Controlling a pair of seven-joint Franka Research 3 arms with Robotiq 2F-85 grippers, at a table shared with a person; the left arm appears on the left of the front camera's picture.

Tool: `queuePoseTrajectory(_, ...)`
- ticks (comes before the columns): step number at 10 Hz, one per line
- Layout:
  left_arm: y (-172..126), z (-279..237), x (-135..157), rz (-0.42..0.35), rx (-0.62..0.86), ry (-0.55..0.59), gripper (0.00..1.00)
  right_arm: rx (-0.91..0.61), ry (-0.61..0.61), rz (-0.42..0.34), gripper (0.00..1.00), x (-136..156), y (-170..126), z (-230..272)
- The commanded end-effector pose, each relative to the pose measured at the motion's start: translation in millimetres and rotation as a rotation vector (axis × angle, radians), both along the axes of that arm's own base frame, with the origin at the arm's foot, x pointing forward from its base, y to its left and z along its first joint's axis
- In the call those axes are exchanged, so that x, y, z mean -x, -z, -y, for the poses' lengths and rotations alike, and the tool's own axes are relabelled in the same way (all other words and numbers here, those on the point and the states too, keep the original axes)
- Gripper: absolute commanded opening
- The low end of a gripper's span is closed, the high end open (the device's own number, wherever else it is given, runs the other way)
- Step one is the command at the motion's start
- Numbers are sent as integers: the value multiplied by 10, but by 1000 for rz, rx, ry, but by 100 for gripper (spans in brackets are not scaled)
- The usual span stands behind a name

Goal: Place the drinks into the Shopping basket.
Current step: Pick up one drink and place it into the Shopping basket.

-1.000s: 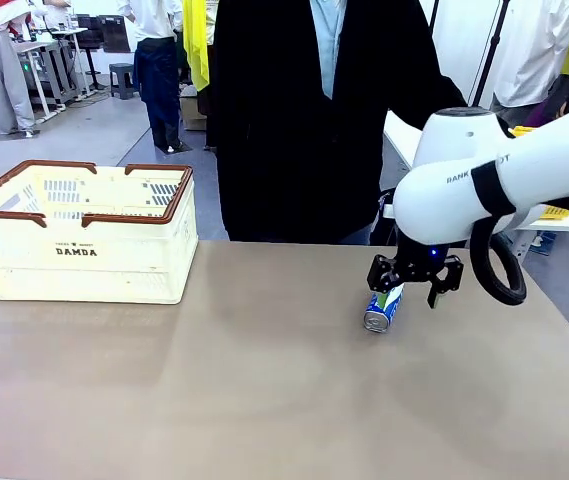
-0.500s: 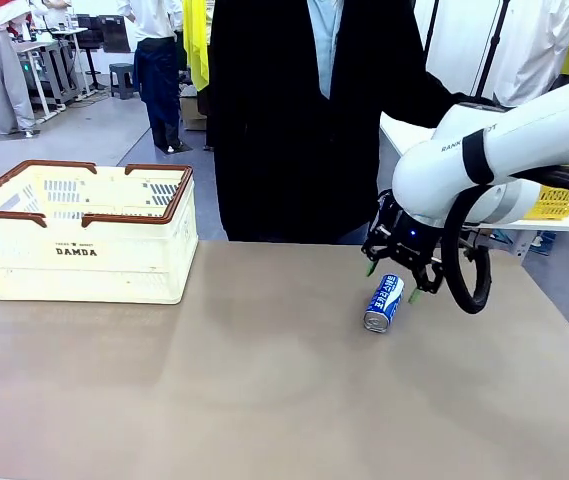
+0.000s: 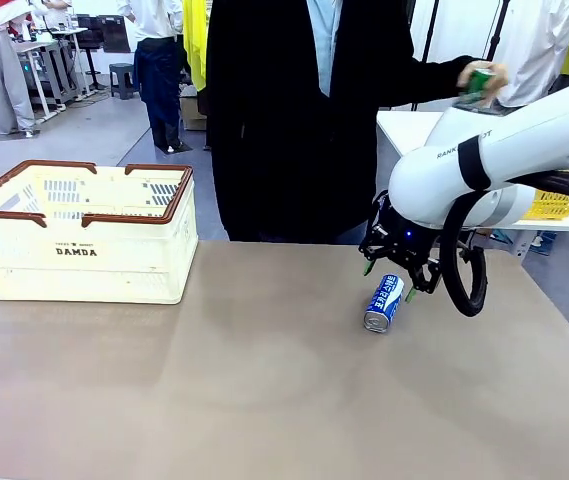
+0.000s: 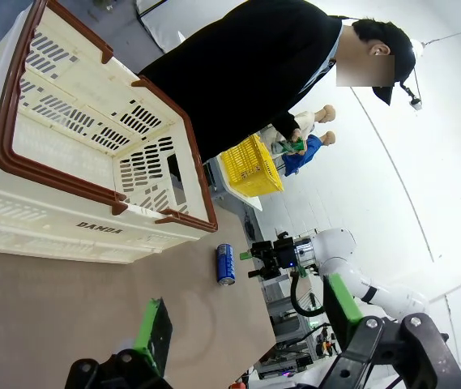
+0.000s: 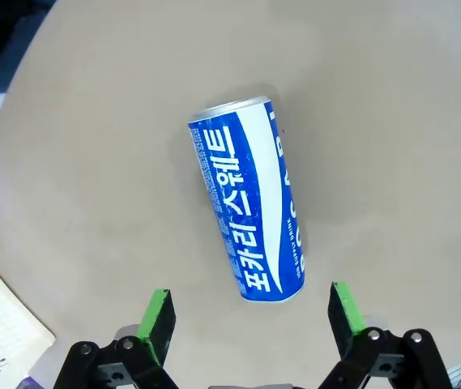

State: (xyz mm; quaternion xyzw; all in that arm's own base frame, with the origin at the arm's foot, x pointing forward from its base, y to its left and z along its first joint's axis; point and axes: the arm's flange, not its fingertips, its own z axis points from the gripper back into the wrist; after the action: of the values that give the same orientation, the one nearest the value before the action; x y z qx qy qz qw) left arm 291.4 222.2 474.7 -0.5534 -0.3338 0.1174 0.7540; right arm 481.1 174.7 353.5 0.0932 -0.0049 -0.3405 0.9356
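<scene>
A blue drink can [image 3: 383,303] with white lettering lies on its side on the table, right of centre. My right gripper [image 3: 389,279] hovers open just above its far end, not touching. From the right wrist the blue can [image 5: 246,211] lies beyond my open right gripper [image 5: 250,316]. A person's hand holds a green can [image 3: 479,80] up at the far right. The cream Shopping basket [image 3: 79,265] with a brown rim stands at the table's far left. My left gripper [image 4: 246,324] is open and holds nothing, near the basket [image 4: 92,231]; the blue can [image 4: 225,264] lies farther off.
A person in a dark coat [image 3: 294,110] stands at the table's far edge. A small yellow basket [image 3: 554,205] rests on a white table behind my right arm. The brown tabletop [image 3: 214,380] between the Shopping basket and the can is bare.
My right gripper has lifted off the blue can and drawn back toward the far edge, still open. The person's hand with the green can has come into view at the upper right.
</scene>
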Motion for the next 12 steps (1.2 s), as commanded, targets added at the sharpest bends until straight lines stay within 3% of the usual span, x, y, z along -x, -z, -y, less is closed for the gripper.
queuePoseTrajectory(1,-17,-5,14,-4,7,9,100,45,-81,7,100,-150,106,30)
queuePoseTrajectory(6,-17,-5,14,-4,7,9,100,64,-170,15,100,-272,419,55)
queuePoseTrajectory(7,-17,-5,14,-4,7,9,100,-136,-152,12,100,-200,224,466)
queuePoseTrajectory(9,-17,-5,14,-4,7,9,100,-335,45,113,100,161,-318,1651)
queuePoseTrajectory(10,-17,-5,14,-4,7,9,100,-432,134,118,100,402,-415,2246)
queuePoseTrajectory(12,-17,-5,14,-4,7,9,100,-657,221,129,100,817,-248,3034)
